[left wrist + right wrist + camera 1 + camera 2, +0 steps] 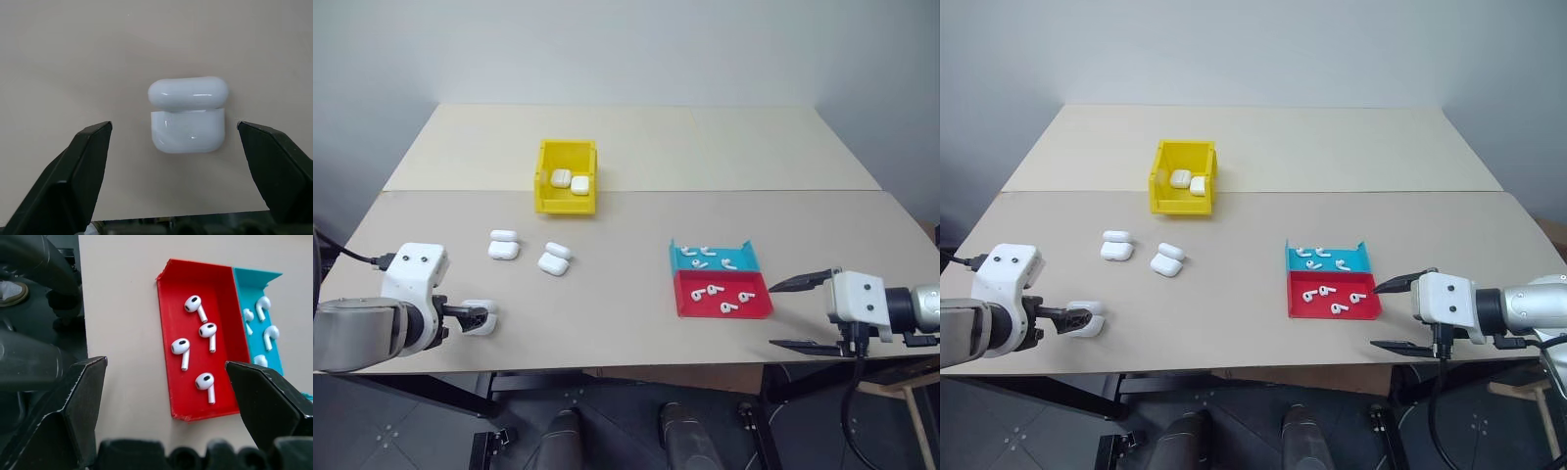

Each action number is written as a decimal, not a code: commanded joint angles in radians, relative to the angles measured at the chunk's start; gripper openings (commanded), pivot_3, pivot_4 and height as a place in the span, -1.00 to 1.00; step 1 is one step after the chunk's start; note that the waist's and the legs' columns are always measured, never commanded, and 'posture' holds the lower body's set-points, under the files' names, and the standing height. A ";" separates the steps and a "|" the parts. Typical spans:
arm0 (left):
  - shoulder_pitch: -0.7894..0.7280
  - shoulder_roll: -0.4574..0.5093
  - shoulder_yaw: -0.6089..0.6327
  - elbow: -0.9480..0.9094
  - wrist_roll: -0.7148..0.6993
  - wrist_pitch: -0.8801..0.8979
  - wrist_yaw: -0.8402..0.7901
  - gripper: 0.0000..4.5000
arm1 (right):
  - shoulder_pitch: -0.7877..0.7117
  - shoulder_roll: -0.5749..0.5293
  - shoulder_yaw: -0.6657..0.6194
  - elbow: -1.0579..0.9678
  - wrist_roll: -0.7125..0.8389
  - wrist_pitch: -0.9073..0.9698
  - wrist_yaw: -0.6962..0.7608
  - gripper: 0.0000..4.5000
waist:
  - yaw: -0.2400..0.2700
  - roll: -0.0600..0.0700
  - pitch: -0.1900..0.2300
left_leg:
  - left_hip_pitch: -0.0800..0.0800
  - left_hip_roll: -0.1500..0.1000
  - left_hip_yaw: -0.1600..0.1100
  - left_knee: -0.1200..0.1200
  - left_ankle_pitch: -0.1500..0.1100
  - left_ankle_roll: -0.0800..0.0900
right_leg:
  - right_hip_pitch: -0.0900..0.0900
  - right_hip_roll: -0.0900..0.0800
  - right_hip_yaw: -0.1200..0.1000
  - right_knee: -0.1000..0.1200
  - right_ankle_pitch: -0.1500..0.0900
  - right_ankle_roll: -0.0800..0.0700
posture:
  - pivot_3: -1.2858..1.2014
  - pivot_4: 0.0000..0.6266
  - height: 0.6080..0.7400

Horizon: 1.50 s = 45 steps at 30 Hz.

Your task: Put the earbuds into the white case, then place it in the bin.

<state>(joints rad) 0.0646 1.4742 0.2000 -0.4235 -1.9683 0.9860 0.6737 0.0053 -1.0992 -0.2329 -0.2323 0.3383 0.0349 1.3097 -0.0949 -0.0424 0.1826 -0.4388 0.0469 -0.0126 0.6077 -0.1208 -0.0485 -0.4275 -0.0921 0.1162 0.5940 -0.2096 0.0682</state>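
No legible text, labels or numbers anywhere.

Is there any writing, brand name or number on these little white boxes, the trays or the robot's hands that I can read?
None can be read.
The open white case between the left pincer's fingers is plain glossy white.
The earbuds, red tray and blue tray carry no marks.
The yellow bin and the two cases in it show no labels.

1. Five white cases (503,245): two in the bin, three on the tabletop (636,304).
2. Eight earbuds (195,306): four per tray.
3. One yellow bin (548,201).
4. Two trays: red tray (685,305), blue tray (677,259).
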 commanded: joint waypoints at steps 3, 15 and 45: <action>-0.102 -0.081 -0.102 0.029 -0.004 0.015 0.031 0.99 | 0.011 -0.011 -0.066 -0.051 0.029 0.024 -0.008 1.00 | 0.000 0.000 0.000 | 0.000 0.000 0.000 0.000 0.000 0.000 | 0.000 0.000 0.000 0.000 0.000 0.000 | 0.03 -0.52 1.00; -0.288 -0.175 -0.257 0.127 -0.004 0.096 0.133 0.99 | 0.053 -0.001 -0.107 -0.102 0.039 0.060 -0.030 1.00 | 0.002 -0.001 0.000 | 0.000 -0.001 0.000 0.003 0.000 0.000 | 0.002 -0.001 0.000 -0.001 0.000 0.000 | 0.03 -0.52 1.00; -0.398 -0.059 -0.277 0.059 -0.004 0.155 0.190 0.24 | 0.014 0.002 -0.077 -0.074 0.020 0.047 -0.060 1.00 | 0.000 -0.002 0.000 | -0.001 0.002 0.001 0.007 -0.001 0.002 | 0.003 -0.005 -0.009 -0.021 0.002 -0.003 | 0.03 -0.52 1.00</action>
<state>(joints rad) -0.2925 1.3797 -0.1060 -0.3271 -1.9688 1.1394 0.8695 0.0415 -1.0953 -0.2912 -0.3048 0.3567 0.0962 1.2559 -0.0953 -0.0442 0.1828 -0.4395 0.0493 -0.0115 0.6148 -0.1222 -0.0461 -0.4251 -0.0974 0.1069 0.5735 -0.2071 0.0655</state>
